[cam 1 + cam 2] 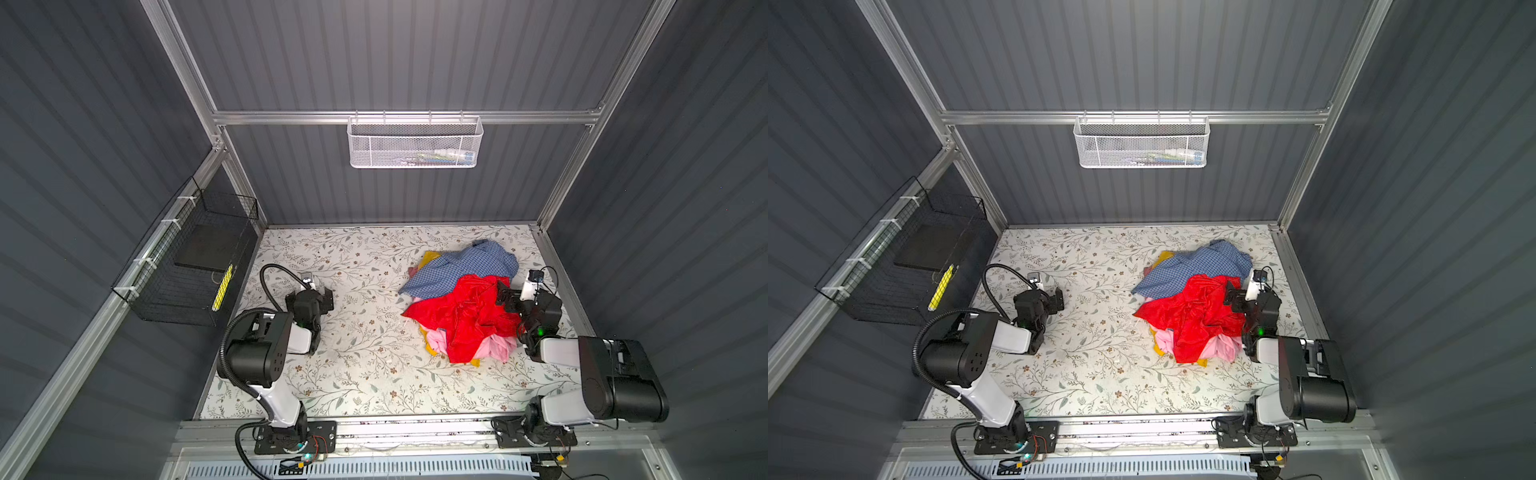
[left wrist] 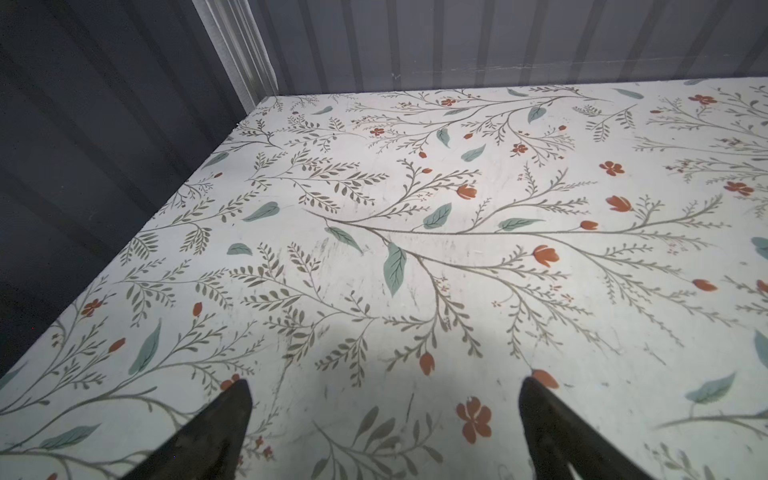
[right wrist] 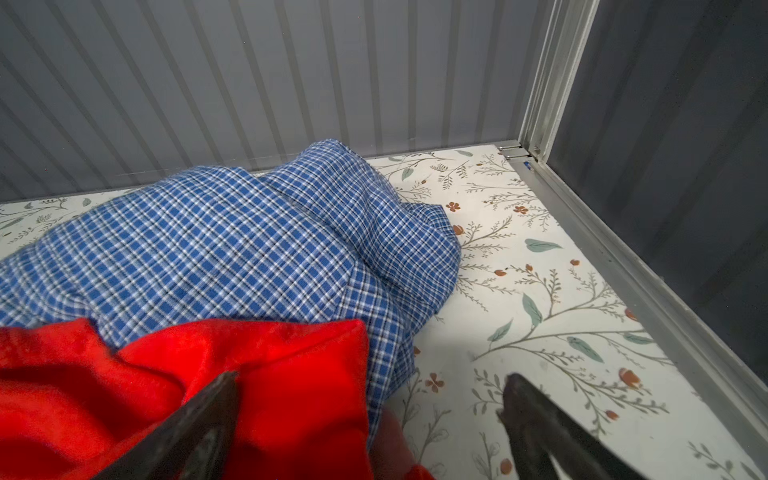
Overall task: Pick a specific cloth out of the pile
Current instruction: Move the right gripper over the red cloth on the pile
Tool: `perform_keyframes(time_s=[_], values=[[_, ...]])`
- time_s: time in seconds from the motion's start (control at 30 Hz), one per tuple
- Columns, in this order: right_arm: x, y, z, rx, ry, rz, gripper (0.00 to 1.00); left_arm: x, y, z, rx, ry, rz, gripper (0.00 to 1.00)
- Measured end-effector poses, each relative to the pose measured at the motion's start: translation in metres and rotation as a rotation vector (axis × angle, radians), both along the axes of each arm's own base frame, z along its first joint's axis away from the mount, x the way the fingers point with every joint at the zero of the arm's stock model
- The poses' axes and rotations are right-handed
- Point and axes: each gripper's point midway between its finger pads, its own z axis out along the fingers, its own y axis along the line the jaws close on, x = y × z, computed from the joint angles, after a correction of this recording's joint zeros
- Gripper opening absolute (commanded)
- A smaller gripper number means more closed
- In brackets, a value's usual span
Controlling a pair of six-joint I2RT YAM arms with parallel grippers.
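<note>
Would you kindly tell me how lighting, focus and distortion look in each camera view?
Both top views: wide-angle, frame posts splay outward; table bright, walls dim. Left wrist view: table's print sharp, left claw soft and dark, a faint shadow ahead of it. Right wrist view: blue-checked shirt crisp, red cloth oversaturated, right claw blurred.

Dark grey ribbed wall panels (image 1: 395, 54) enclose the cell on three sides, set in an aluminium frame (image 1: 291, 117). A white mesh basket (image 1: 395, 143) hangs from the rear crossbar. A black wire basket (image 1: 174, 309) is tied to the left rail. The table (image 1: 374, 374) has a floral-print surface, evenly lit.
</note>
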Motion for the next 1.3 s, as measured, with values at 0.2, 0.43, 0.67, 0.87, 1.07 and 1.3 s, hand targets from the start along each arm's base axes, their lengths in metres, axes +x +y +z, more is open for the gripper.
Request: perform_keyframes(time_s=[0.2, 0.43, 0.67, 0.87, 1.07, 1.3], values=[[0.0, 0.0, 0.0, -0.002, 0.0, 0.003, 0.99, 0.0, 0.0, 0.0, 0.0, 0.0, 0.0, 1.0], [0.0, 0.0, -0.001, -0.002, 0.004, 0.003, 0.99, 0.0, 0.0, 0.0, 0.0, 0.001, 0.0, 1.0], [0.0, 0.0, -0.001, -0.002, 0.005, 0.003, 0.99, -0.001, 0.001, -0.002, 0.0, 0.007, 0.0, 1.0], [0.0, 0.0, -0.001, -0.005, 0.005, 0.003, 0.99, -0.001, 0.001, -0.003, 0.001, 0.014, 0.0, 1.0], [0.0, -0.003, -0.001, 0.001, 0.008, -0.014, 0.99, -0.002, 0.001, -0.004, 0.002, 0.02, 0.001, 1.0], [-0.008, -0.033, 0.045, 0.097, 0.007, -0.128, 0.99, 0.03, -0.001, 0.071, -0.03, 0.034, 0.031, 1.0]])
